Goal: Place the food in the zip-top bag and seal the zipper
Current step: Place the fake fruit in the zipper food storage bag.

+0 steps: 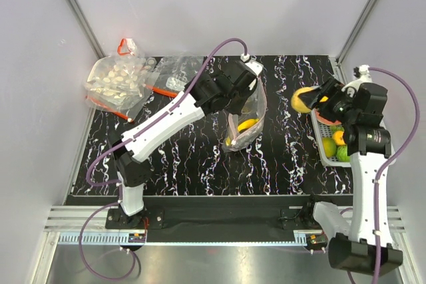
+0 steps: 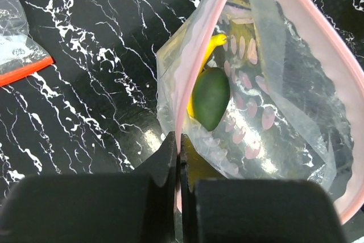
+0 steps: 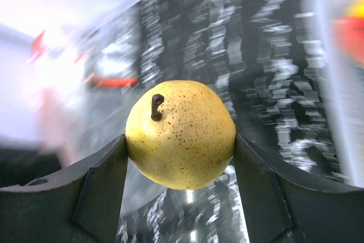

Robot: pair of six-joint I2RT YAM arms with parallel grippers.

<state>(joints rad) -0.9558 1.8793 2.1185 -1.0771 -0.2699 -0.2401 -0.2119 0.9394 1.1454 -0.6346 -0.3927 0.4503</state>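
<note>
My right end effector (image 3: 181, 163) is grasping a yellow pear (image 3: 181, 135), one finger on each flank at its widest part, stem up and to the left. I judge the pear to be light, hard and glossy, so it could squirt out of a loose pinch. Across the belly is the right place to hold it. My left end effector (image 2: 177, 160) is clenched on the zipper (image 2: 196, 66) of the zip-top bag (image 2: 284, 118), at the bottom middle of its own view. The bag looks thin, floppy and slick. The strip is its stiffest part, so the rim is where I would take it.

My left wrist view looks into the mouth, held open as a loop towards the right, with a green fruit (image 2: 210, 98) and a yellow piece (image 2: 216, 41) inside. My right wrist view is badly blurred beyond the pear. It shows the grip, but I cannot pick out the bag there. Only the top view shows the layout. The pear is at centre right, well apart from the bag hanging mid-frame over the bench (image 1: 193, 164). More food sits in a white basket (image 1: 324, 154) at the right edge.
</note>
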